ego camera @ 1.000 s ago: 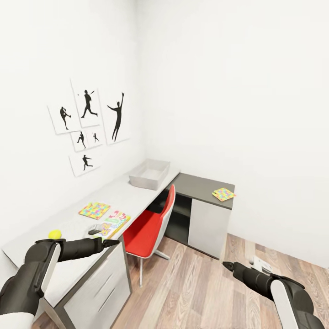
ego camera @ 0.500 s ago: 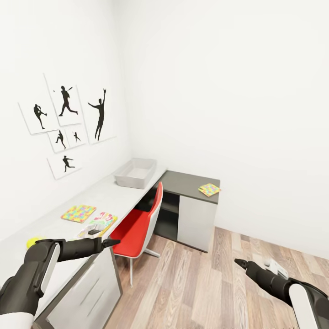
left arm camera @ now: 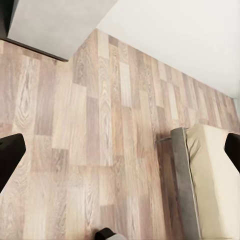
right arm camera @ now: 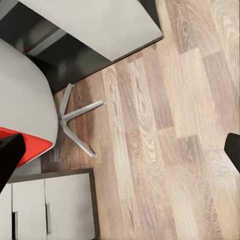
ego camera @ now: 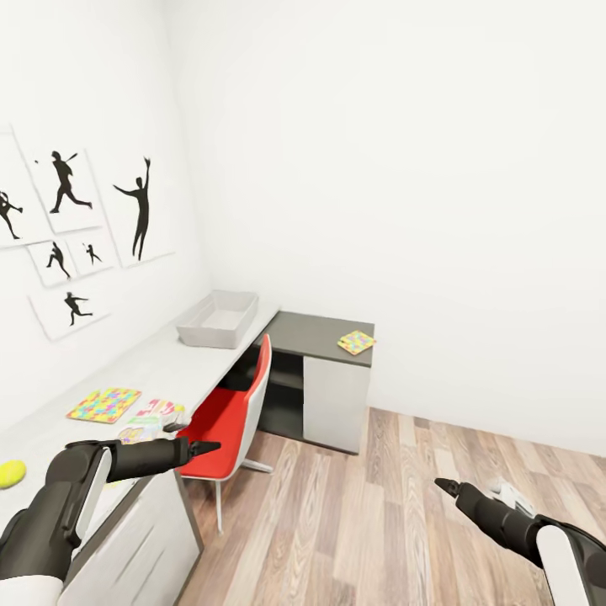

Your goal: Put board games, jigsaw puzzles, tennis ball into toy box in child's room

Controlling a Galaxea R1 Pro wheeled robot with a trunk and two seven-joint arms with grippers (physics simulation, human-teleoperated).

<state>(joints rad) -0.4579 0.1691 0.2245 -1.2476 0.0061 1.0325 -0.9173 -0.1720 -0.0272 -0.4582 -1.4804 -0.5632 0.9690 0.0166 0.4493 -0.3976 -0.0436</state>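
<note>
The light grey toy box (ego camera: 217, 321) stands empty at the far end of the table (ego camera: 181, 362). On the pale top lie a jigsaw puzzle (ego camera: 104, 404), a board game (ego camera: 150, 416) beside it and the tennis ball (ego camera: 10, 473) near me. The second jigsaw puzzle (ego camera: 357, 342) rests on the dark corner section. My left gripper (ego camera: 208, 448) hovers open past the table's front edge, near the board game, holding nothing. My right gripper (ego camera: 446, 486) is open and empty over the floor. A corner of the bed (left arm camera: 215, 185) appears in the left wrist view.
A red chair (ego camera: 229, 416) with a white shell is tucked under the table; its metal base (right arm camera: 75, 120) appears in the right wrist view. White drawer fronts (ego camera: 143, 539) face me. Open wooden floor (ego camera: 379, 505) stretches to the right. Framed silhouettes (ego camera: 76, 227) hang on the left wall.
The whole picture has slid left, so the camera has turned right. Both arms keep nearly the same pose and stay open. Nothing on the table has moved.
</note>
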